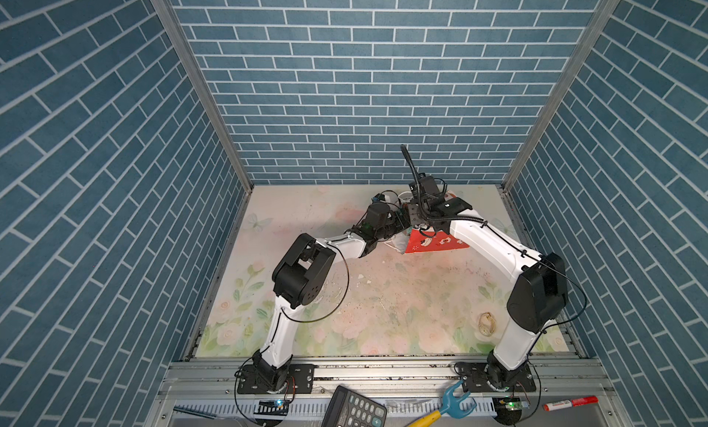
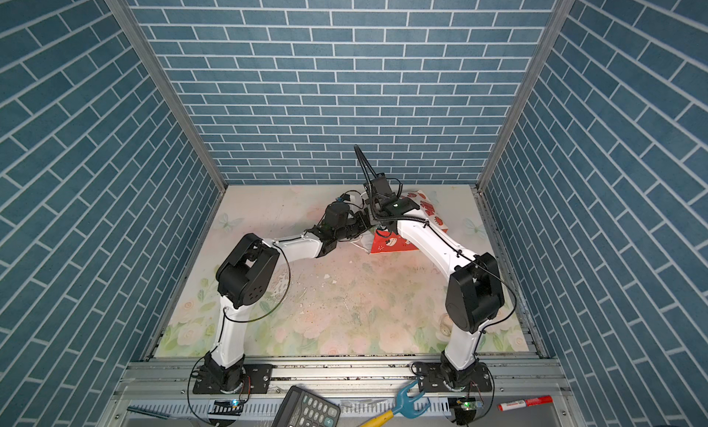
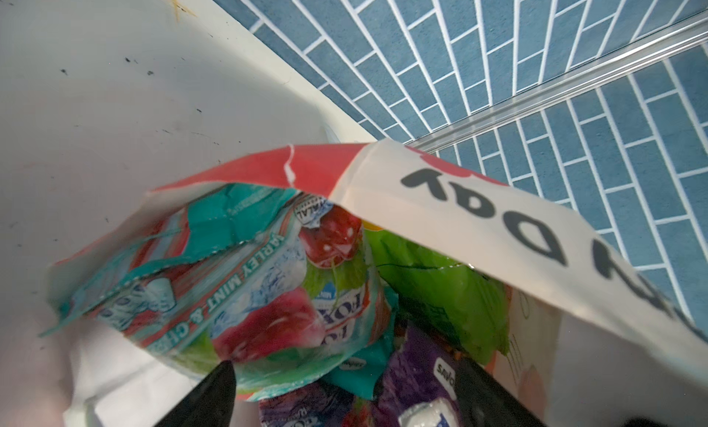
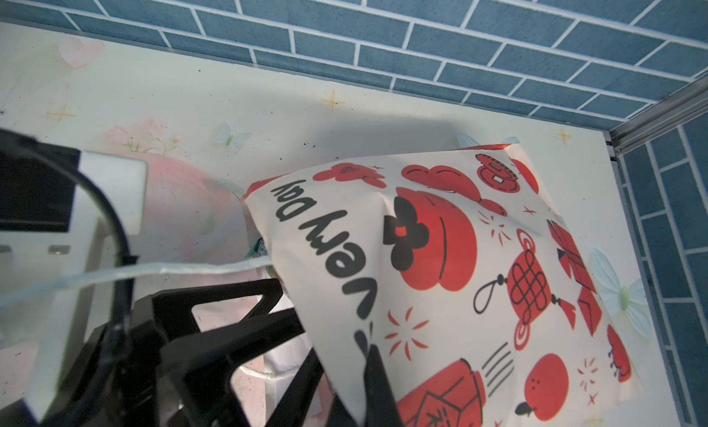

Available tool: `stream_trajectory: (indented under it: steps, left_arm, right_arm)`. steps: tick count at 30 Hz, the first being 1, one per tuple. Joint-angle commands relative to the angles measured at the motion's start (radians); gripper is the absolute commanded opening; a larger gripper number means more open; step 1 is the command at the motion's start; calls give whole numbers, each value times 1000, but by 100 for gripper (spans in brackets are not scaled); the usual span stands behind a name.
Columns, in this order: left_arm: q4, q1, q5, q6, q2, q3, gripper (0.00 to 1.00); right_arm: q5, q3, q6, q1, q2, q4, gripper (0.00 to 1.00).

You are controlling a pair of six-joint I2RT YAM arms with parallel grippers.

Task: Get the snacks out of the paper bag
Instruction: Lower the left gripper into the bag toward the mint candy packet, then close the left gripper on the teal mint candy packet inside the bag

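The paper bag (image 1: 433, 245) lies on its side at the back of the worktop (image 1: 383, 302), snacks (image 3: 249, 291) inside. The right hand (image 4: 356, 383) clamps its upper edge; the left hand (image 3: 344, 402), jaws apart, reaches into its mouth.

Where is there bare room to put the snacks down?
The middle of the table, between the paper bag and the seashell, is bare; so is the far left. Crowded: by the bag, where the left arm and right arm meet.
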Motion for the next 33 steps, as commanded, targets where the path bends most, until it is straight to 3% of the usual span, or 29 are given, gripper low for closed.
stream_trajectory:
  steps: [1,5,12,23,29,33]
  left_arm:
    - [-68,-4,-1,25,-13,26,92]
    - [33,-4,43,-72,47,34,95]
    - [-48,-5,-31,-33,71,68,94]
    - [-165,-5,-121,-8,127,131,84]
    - [-174,-5,-120,-7,155,158,65]
    - [-178,-4,-121,-7,149,154,40]
  right_arm:
    - [-36,-9,47,5,-31,8,0]
    - [-51,-6,48,5,-26,12,0]
    - [-52,-2,46,6,-28,10,0]
    - [-67,4,45,5,-23,10,0]
    - [-75,-5,43,5,-28,18,0]
    - [-73,-6,43,5,-24,17,0]
